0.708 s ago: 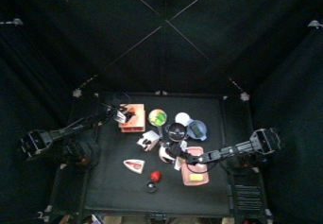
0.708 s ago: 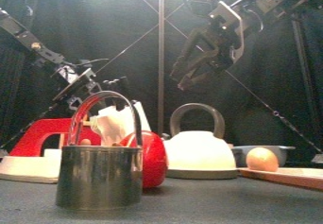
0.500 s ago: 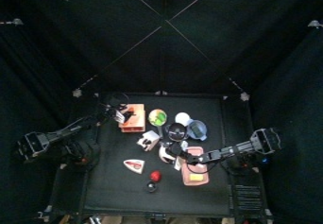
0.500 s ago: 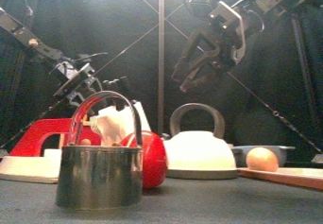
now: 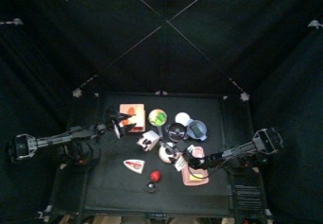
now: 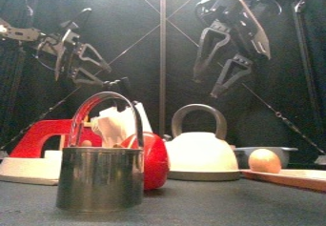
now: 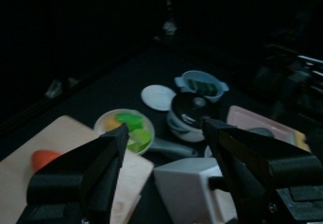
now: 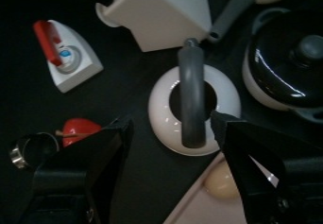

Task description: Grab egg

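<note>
The egg (image 6: 264, 160) is tan and lies on a pink tray (image 6: 295, 178) at the front right, beside a white kettle (image 6: 201, 150). In the right wrist view the egg (image 8: 224, 181) shows just below the kettle (image 8: 190, 110), on the tray's corner. My right gripper (image 6: 227, 70) hangs open and empty, just above the kettle; in its own view the gripper (image 8: 171, 133) has jaws spread on either side of the kettle's black handle. My left gripper (image 6: 82, 64) is open and empty, high over the left of the table, far from the egg.
A steel cup (image 6: 99, 169) with a steel handle stands at the front, a red ball (image 6: 154, 161) behind it. A red and white iron (image 6: 36, 150) lies left. A white carton (image 8: 158, 10), a black lidded pot (image 8: 294, 56) and a pan of green vegetables (image 7: 128, 129) stand further back.
My left gripper has drawn back to the left and risen. My right gripper has shifted right towards the tray and now hangs more upright over the kettle.
</note>
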Action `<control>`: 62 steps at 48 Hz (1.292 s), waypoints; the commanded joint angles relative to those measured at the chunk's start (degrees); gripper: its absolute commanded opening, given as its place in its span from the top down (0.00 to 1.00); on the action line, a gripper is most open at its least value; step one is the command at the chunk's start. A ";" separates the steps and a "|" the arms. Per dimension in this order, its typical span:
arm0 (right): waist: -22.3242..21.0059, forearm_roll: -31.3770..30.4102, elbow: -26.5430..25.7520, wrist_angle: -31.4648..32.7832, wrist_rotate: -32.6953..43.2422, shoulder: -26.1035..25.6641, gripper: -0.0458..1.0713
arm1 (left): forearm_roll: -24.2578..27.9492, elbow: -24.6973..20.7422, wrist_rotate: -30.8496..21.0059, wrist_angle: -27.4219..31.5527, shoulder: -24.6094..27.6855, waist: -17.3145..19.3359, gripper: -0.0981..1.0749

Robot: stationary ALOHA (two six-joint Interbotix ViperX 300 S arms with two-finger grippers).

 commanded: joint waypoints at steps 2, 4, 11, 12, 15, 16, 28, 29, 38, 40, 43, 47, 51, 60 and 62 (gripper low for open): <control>2.02 2.29 -1.93 4.48 0.44 -1.93 0.09 | 1.67 0.26 0.00 -4.39 -0.09 -3.43 0.10; 2.90 4.04 -2.37 6.42 0.53 -1.93 0.09 | 2.11 0.53 0.00 -5.01 -0.09 -4.31 0.10; 3.87 9.67 -4.92 12.13 0.09 -2.11 0.09 | 2.29 1.23 -0.09 -5.71 -0.09 -6.68 0.10; 3.96 10.28 -5.27 12.83 0.09 -2.02 0.09 | 2.37 1.14 -0.09 -5.71 -0.09 -7.03 0.10; 4.04 11.87 -5.80 15.29 0.18 -2.02 0.09 | 2.46 0.97 0.09 -5.71 -0.09 -8.53 0.10; 4.04 12.48 -5.71 16.35 0.35 -2.11 0.09 | 2.46 0.88 0.09 -5.71 -0.18 -8.88 0.10; 3.87 18.81 -2.29 20.92 2.99 -1.76 0.09 | 5.36 0.97 0.00 -5.71 -0.09 -12.48 0.10; 3.87 19.07 -1.93 20.74 3.52 -1.76 0.09 | 5.27 0.97 -0.09 -5.80 -0.09 -12.57 0.10; 2.72 20.04 4.31 15.03 7.73 -1.76 0.09 | 5.19 1.32 0.00 -5.71 -0.09 -12.57 0.10; 2.11 20.13 5.71 12.66 8.70 -1.67 0.09 | 5.10 1.41 0.00 -5.71 -0.09 -12.57 0.10; 1.05 19.95 7.73 8.44 10.37 -1.67 0.09 | 5.10 1.58 0.00 -5.71 -0.09 -12.57 0.10; -0.62 18.98 10.46 2.29 11.95 -1.41 0.08 | 5.10 1.58 0.00 -5.80 -0.09 -12.48 0.10; -2.02 17.93 11.78 -1.05 12.57 -1.14 0.08 | 5.10 1.58 0.00 -5.71 -0.09 -12.39 0.10; -4.04 14.77 11.60 -2.64 13.18 -0.62 0.08 | 5.10 1.76 0.00 -5.71 -0.09 -12.22 0.10; -4.48 14.41 11.51 -2.81 13.18 -0.44 0.08 | 5.10 1.85 0.00 -5.71 -0.09 -12.22 0.10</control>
